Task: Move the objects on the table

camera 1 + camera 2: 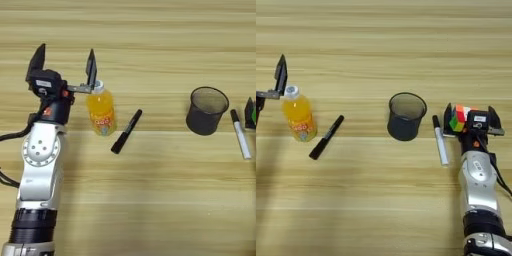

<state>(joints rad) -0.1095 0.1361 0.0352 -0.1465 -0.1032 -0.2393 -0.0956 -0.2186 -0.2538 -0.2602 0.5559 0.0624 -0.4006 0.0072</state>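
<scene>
My left gripper (65,64) stands open at the left of the table (150,200). Its right finger (91,67) is beside the white cap of the orange-juice bottle (101,112), which stands upright just outside the jaws. A black marker (126,131) lies slanted to the right of the bottle. The black mesh pen cup (406,117) stands upright mid-table, with the white marker with black cap (440,140) lying to its right. At the right, my right gripper (471,112) is open, and the multicoloured puzzle cube (459,118) sits between its fingers, close to the left one.
Both forearms reach in from the near edge, the left one (40,170) at far left, the right one (478,185) at far right. Bare wood lies beyond the objects and in the near middle.
</scene>
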